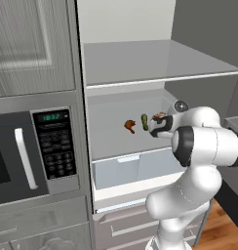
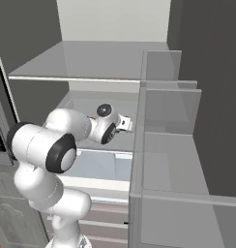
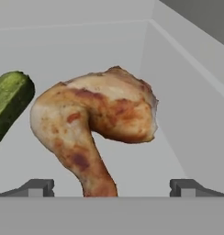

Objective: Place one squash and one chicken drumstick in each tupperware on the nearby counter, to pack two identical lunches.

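Reaching deep into the open fridge, we have our gripper spread as wide as it goes, the two dark fingertips standing well apart with nothing clamped between them. Right ahead of us, in the hand view, lies the larger golden-tan drumstick, plump end toward the far wall, its bone end pointing back toward the gap between the fingertips; whether a tip touches it, we cannot tell. Just to its left sits the small zucchini-like squash, near it but apart. From the left base view we see the same shelf: the smaller reddish-orange drumstick on the left, the green squash beside it, then the tan drumstick at the right, just at our hand. Below the shelf, a pale drawer stands closed. A microwave sits left of the fridge.
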